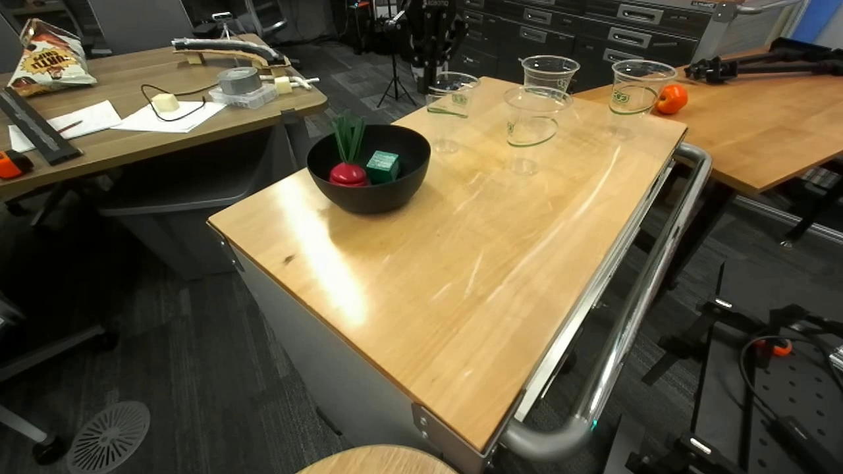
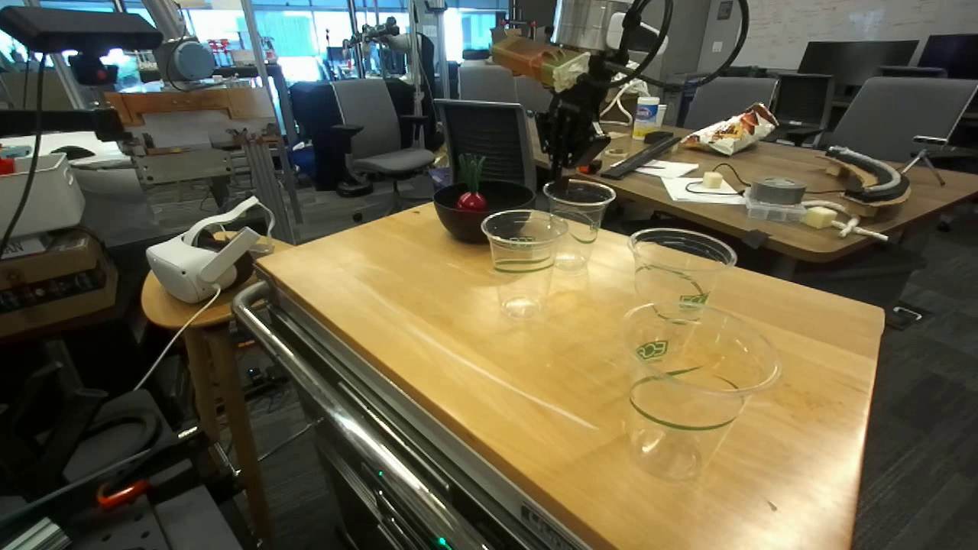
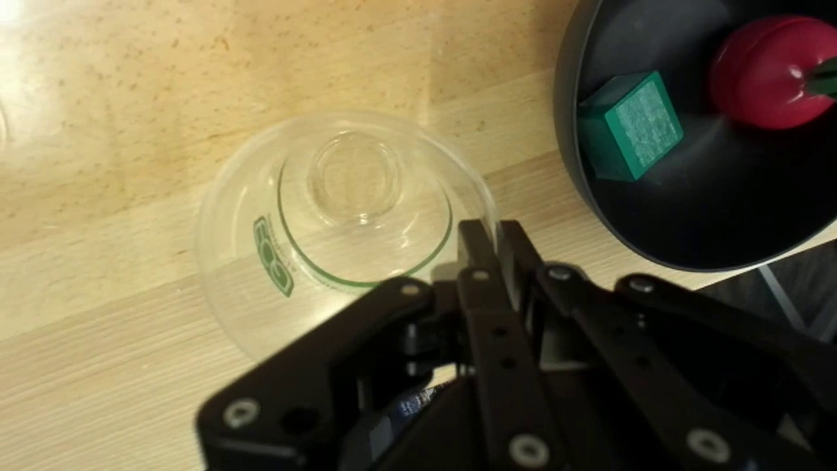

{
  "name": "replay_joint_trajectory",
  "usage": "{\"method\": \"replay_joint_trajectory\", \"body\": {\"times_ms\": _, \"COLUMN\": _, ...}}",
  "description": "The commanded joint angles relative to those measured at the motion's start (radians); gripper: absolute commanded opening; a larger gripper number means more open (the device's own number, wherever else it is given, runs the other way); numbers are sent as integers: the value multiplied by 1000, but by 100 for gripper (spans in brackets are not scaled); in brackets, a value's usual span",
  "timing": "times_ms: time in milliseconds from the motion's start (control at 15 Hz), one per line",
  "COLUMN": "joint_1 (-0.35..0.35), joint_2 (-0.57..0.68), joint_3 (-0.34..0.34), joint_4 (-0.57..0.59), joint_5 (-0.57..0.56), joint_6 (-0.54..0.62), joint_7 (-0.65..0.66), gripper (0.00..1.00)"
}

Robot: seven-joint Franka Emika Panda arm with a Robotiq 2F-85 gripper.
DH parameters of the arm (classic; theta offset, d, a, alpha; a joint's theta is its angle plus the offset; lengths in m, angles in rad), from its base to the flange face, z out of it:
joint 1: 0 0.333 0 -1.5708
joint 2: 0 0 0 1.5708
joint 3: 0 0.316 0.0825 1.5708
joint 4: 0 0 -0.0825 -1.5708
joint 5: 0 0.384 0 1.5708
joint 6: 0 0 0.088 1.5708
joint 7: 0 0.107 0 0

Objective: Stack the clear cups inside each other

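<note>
Several clear cups stand upright and apart on the wooden table top. My gripper (image 3: 498, 229) is shut on the rim of the clear cup (image 3: 273, 255) nearest the black bowl, one finger inside the wall and one outside. In an exterior view, the gripper (image 2: 561, 180) points down onto that cup (image 2: 581, 238). Close by it is another cup (image 2: 522, 265). Two more cups, a third (image 2: 682, 290) and a nearer one (image 2: 688, 412), stand farther from the bowl. The same cups show in an exterior view: held cup (image 1: 458, 102), neighbour (image 1: 532, 135), rear cup (image 1: 550, 71), edge cup (image 1: 632, 102).
The black bowl (image 1: 379, 197) sits right beside the held cup, holding a red vegetable (image 1: 348, 174) with green leaves and a green box (image 1: 384, 166). A metal rail (image 1: 649, 283) runs along one table edge. An orange fruit (image 1: 672, 99) lies on an adjoining table.
</note>
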Motion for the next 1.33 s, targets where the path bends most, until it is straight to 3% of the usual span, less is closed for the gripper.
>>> {"method": "replay_joint_trajectory", "body": {"times_ms": 0, "joint_1": 25, "joint_2": 14, "joint_3": -25, "joint_4": 38, "joint_5": -34, "joint_6": -21, "joint_7": 68, "gripper": 2}}
{"method": "replay_joint_trajectory", "body": {"times_ms": 400, "joint_1": 111, "joint_2": -115, "joint_3": -95, "joint_4": 22, "joint_5": -333, "joint_6": -139, "joint_7": 145, "gripper": 2}}
{"method": "replay_joint_trajectory", "body": {"times_ms": 600, "joint_1": 150, "joint_2": -214, "joint_3": -95, "joint_4": 9, "joint_5": -486, "joint_6": -193, "joint_7": 155, "gripper": 2}}
{"method": "replay_joint_trajectory", "body": {"times_ms": 933, "joint_1": 155, "joint_2": -314, "joint_3": -52, "joint_4": 39, "joint_5": -546, "joint_6": -368, "joint_7": 118, "gripper": 2}}
{"method": "replay_joint_trajectory", "body": {"times_ms": 1267, "joint_1": 142, "joint_2": -291, "joint_3": -29, "joint_4": 59, "joint_5": -513, "joint_6": -534, "joint_7": 84, "gripper": 2}}
